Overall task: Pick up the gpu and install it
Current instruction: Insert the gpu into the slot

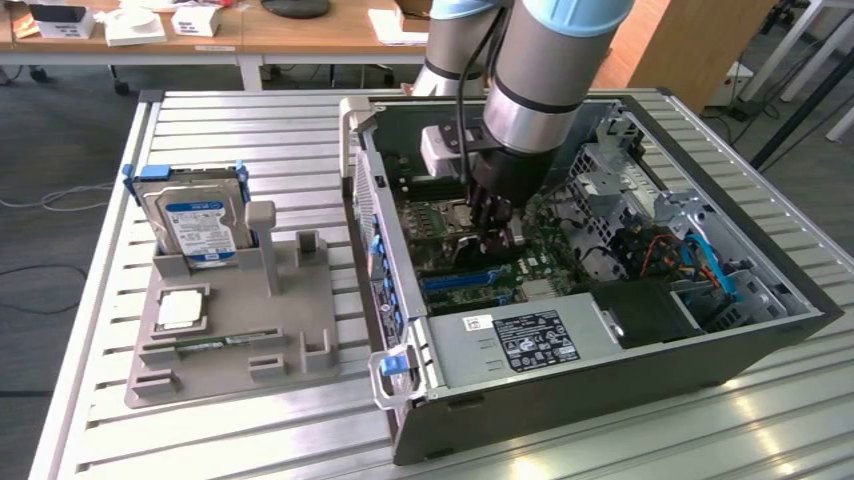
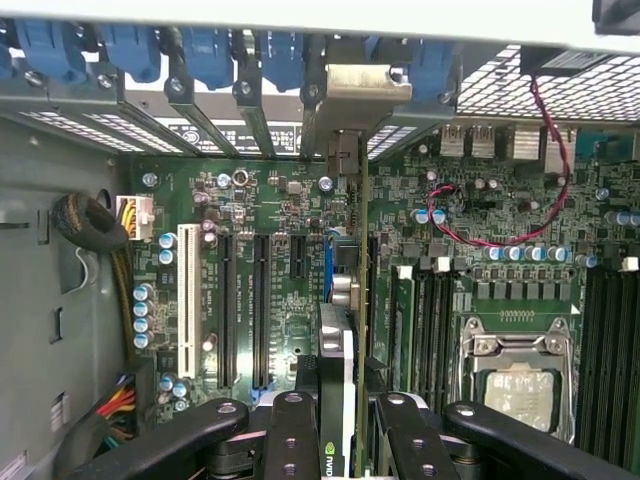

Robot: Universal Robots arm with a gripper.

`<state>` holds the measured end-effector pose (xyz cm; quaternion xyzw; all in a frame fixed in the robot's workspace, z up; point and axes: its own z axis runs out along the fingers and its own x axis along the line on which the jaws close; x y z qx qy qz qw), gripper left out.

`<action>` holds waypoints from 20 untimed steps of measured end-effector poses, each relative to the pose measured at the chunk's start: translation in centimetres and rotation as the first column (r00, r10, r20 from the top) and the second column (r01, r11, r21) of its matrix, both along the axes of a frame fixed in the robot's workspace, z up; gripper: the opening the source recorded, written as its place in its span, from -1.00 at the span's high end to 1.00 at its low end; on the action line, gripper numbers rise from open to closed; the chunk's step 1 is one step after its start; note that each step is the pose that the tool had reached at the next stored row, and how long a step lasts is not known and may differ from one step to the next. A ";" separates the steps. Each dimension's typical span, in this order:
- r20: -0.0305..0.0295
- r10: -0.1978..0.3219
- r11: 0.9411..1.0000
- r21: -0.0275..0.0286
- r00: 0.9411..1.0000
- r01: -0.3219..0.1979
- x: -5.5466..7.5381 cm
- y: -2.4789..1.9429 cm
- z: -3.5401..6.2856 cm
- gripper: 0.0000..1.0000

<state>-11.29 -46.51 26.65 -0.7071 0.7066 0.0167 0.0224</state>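
While the exterior view is showing the claw down inside the case, the wrist view is showing it part-closed, gripping the gpu edge-on, upright at the motherboard slots.

Exterior camera sat high, off the arm, angled down across slatted metal table onto open dark-grey computer case; mid-range. Wrist camera rode just behind black gripper, very near, facing green motherboard. Both views shared that board inside the case.
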 end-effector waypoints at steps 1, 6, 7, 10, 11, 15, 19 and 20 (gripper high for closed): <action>0.000 0.000 1.000 0.000 1.000 0.000 0.0 0.00 -0.04 0.46; 0.000 0.000 1.000 0.000 1.000 0.000 0.0 0.04 -0.23 0.46; 0.000 0.000 1.000 0.000 1.000 0.000 0.0 0.05 -0.28 0.46; 0.000 0.000 1.000 0.000 1.000 0.000 0.0 0.06 -0.35 0.46; 0.000 0.000 1.000 0.000 1.000 0.000 0.0 0.06 -0.36 0.46; 0.000 0.000 1.000 0.000 1.000 0.000 0.0 0.08 -0.49 0.46; 0.000 0.000 1.000 0.000 1.000 0.000 0.0 0.11 -0.53 0.46; 0.000 0.000 1.000 0.000 1.000 0.000 0.0 0.11 -0.57 0.46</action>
